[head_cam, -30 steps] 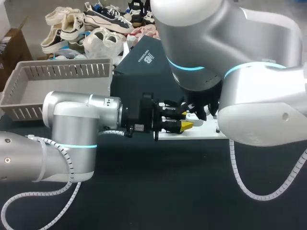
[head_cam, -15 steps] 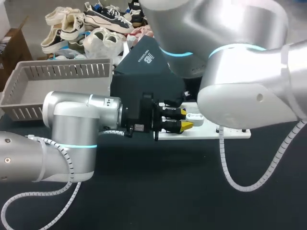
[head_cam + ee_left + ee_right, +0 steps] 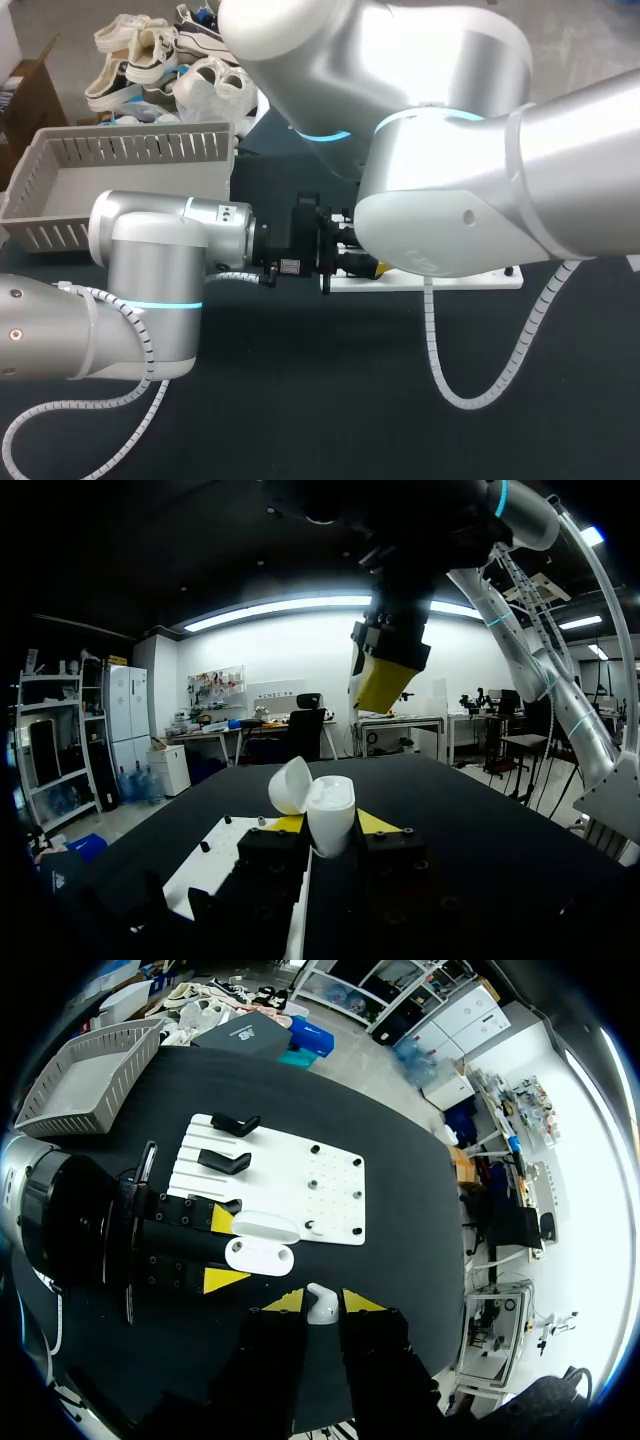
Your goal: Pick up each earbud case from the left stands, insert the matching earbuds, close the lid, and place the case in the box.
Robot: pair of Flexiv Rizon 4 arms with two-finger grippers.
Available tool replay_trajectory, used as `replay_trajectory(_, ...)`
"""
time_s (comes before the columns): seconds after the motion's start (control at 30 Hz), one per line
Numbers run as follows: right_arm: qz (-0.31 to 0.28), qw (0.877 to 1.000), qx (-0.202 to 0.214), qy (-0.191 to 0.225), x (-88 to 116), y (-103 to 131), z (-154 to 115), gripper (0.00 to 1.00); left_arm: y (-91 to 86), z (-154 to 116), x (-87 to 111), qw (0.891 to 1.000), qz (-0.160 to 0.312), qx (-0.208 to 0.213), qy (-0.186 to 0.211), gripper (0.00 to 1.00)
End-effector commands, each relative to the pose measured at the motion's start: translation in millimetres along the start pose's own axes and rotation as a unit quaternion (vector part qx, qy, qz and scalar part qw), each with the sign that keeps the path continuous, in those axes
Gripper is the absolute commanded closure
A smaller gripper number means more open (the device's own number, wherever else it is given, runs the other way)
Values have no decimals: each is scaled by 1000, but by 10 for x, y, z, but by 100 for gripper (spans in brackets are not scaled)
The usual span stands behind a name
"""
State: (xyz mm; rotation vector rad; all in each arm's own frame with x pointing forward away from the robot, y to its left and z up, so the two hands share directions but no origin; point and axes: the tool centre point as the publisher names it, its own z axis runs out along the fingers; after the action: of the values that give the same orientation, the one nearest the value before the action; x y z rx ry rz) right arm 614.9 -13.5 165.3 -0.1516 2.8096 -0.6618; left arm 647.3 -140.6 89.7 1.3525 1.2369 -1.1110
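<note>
Open white earbud case [image 3: 325, 815] sits clamped in the left tool [image 3: 328, 826] at the white stand board [image 3: 330, 1185] edge, well in from the worktop [image 3: 400, 1230] edges. Right tool [image 3: 320, 1305], above it, pinches a white earbud [image 3: 320, 1298]. Overhead, the right arm [image 3: 450, 200] hides the case.

You have the earbud case [image 3: 258, 1253] over the stand board's [image 3: 282, 1182] edge, with an earbud [image 3: 320, 1301] above it. The basket [image 3: 130, 150] lies left of the board.

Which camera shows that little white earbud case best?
The left wrist view: the open earbud case sits close, clamped in the left gripper. The right wrist view shows it smaller, from above; in the head view the right arm hides it.
</note>
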Motion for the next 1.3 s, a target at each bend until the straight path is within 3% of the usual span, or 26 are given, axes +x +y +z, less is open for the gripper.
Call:
replay_trajectory(0.03,2,1000,0,-3,21,-9,1,100,-16,0,1,1000,1,-2,0,100)
replay_trajectory(0.13,2,1000,0,-3,21,-9,1,100,-16,0,1,1000,1,-2,0,100)
replay_trajectory(0.2,26,998,-46,25,-4,-47,-46,100,-16,0,1,1000,1,-2,0,100)
replay_trajectory(0.43,99,994,-28,45,-1,3,-44,100,-16,0,1,1000,1,-2,0,100)
replay_trajectory(0.73,115,991,-38,63,126,86,-65,100,-16,0,1,1000,1,-2,0,100)
replay_trajectory(1.0,148,981,-94,85,147,80,-44,100,-16,0,1,1000,1,-2,0,100)
replay_trajectory(1.3,148,981,-94,85,147,80,-44,100,-16,0,1,1000,1,-2,0,100)
